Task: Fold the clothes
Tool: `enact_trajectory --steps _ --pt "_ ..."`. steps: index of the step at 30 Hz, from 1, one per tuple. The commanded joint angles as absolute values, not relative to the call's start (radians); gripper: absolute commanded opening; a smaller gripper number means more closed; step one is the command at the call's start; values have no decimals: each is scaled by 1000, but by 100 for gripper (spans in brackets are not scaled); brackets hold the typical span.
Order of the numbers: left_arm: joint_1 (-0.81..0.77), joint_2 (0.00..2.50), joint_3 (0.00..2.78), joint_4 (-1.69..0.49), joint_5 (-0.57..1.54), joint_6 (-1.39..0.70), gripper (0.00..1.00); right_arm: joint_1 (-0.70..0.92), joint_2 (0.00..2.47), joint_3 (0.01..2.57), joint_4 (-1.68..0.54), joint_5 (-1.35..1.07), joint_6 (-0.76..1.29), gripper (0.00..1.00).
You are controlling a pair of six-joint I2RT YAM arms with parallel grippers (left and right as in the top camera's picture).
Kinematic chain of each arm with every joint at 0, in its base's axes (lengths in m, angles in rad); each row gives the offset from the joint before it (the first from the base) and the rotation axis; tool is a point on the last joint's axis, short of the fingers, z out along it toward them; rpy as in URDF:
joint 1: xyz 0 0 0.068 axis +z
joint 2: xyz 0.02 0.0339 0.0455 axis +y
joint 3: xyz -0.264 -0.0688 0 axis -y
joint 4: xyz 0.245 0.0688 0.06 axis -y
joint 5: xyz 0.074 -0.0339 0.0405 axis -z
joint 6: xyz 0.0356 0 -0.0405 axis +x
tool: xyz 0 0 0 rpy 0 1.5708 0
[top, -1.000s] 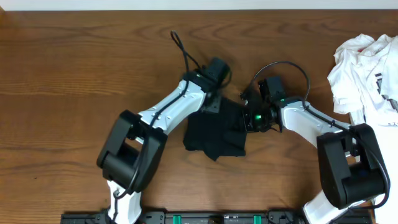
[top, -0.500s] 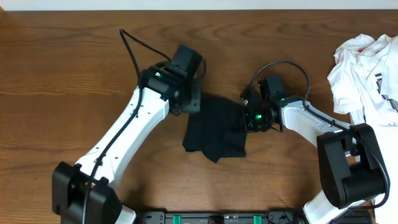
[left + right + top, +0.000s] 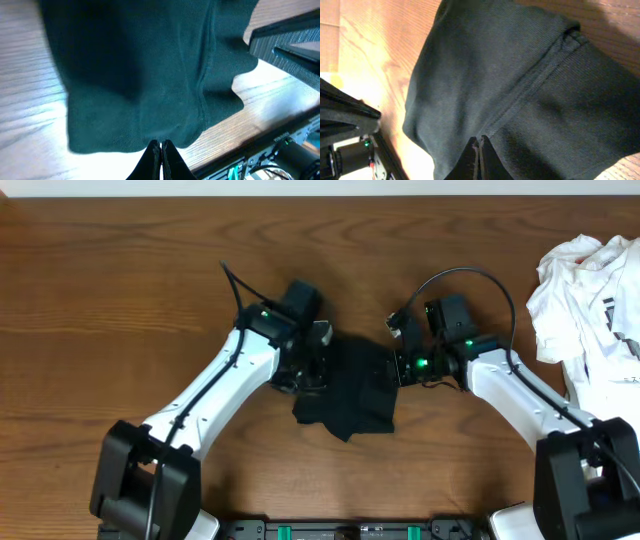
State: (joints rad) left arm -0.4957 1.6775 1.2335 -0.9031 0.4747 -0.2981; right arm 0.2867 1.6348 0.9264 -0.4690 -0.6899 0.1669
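Note:
A black garment (image 3: 350, 395) lies crumpled on the wooden table between my two arms. My left gripper (image 3: 306, 376) is at its left edge. In the left wrist view the fingers are shut, with their tips (image 3: 161, 145) above the hem of the garment (image 3: 140, 75). My right gripper (image 3: 400, 366) is at the garment's right edge. In the right wrist view its fingers are shut, with their tips (image 3: 479, 140) above a seam fold of the garment (image 3: 510, 75). A pile of white clothes (image 3: 590, 290) lies at the far right.
The bare wooden table (image 3: 120, 290) stretches to the left and behind the garment. The arm bases and a black rail (image 3: 340, 530) run along the front edge. Cables loop above both wrists.
My left gripper has swung from the garment's top edge out to the left and then down to its left edge. My right gripper has stayed at the right edge and shifted slightly up.

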Motion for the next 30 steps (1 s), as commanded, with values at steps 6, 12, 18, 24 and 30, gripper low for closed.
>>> enact_trajectory --steps 6,12,18,24,30 --pt "-497 1682 1051 -704 682 -286 6 295 1671 934 -403 -564 133 1" --pt "-497 1682 941 -620 700 -294 6 295 1726 933 -401 -496 133 1" --pt "-499 1683 857 -514 636 -305 6 295 1835 933 -376 -492 133 1" --pt "-499 1684 824 -508 530 -331 6 294 1932 933 -378 -445 133 1" --pt "-499 1649 879 -530 601 -332 6 295 1882 933 -385 -452 134 1"
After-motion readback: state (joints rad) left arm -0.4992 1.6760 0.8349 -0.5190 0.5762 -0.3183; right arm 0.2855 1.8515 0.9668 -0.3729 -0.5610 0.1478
